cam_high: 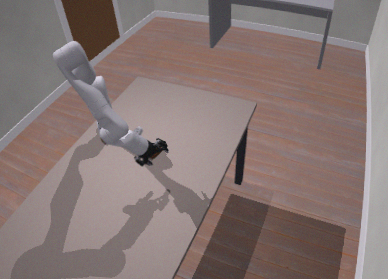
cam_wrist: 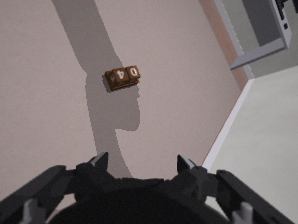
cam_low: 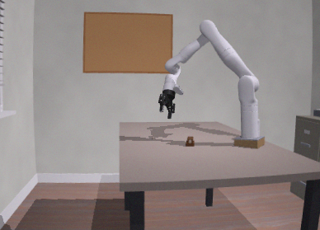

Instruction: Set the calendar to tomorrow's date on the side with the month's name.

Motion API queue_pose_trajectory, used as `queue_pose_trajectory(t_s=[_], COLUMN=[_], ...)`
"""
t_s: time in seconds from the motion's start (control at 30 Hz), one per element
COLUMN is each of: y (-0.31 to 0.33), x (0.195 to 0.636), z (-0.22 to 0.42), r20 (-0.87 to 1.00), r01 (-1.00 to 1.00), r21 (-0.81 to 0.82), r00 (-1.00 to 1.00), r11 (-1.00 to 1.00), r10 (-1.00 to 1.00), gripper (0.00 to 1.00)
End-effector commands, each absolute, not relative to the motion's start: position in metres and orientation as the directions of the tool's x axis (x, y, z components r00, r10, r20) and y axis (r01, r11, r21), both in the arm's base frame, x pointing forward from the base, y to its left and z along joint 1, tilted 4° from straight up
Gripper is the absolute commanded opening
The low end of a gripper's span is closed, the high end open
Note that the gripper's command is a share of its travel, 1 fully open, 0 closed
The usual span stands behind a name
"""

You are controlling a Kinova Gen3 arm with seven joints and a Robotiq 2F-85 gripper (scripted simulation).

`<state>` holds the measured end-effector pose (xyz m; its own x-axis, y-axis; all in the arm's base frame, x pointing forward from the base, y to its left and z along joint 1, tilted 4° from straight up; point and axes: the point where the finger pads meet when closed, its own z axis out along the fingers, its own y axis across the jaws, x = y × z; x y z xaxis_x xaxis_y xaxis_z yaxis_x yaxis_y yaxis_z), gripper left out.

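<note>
Gripper (cam_low: 167,109) fingers spread wide, holding nothing, as I watch it hang high above the calendar (cam_wrist: 122,77), which sits on the table (cam_low: 214,162).

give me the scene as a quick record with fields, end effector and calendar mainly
end effector: black two-finger end effector, open, holding nothing
end effector position: up in the air above the table, not touching the calendar
calendar: small brown wooden tray with two digit cubes, flat on the table
cubes: side by side in the tray; upper faces look like 4 and 0
date side: not readable
table: beige rectangular table top
</note>
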<state>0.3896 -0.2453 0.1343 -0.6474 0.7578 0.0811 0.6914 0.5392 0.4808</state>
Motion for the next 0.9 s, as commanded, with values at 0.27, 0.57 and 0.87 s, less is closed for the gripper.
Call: queue_pose_trajectory(t_s=[0.27,0.57,0.87], y=[-0.147,-0.126,-0.118], x=[0.337,0.306,0.292], z=[0.135,0.137,0.140], r20=[0.033,-0.019,-0.053], r01=[0.581,0.496,0.445], r21=[0.171,0.035,-0.026], r00=[-0.811,-0.868,-0.895], r11=[0.796,0.868,0.895], r10=[0.585,0.497,0.443], gripper=[1.00,1.00,1.00])
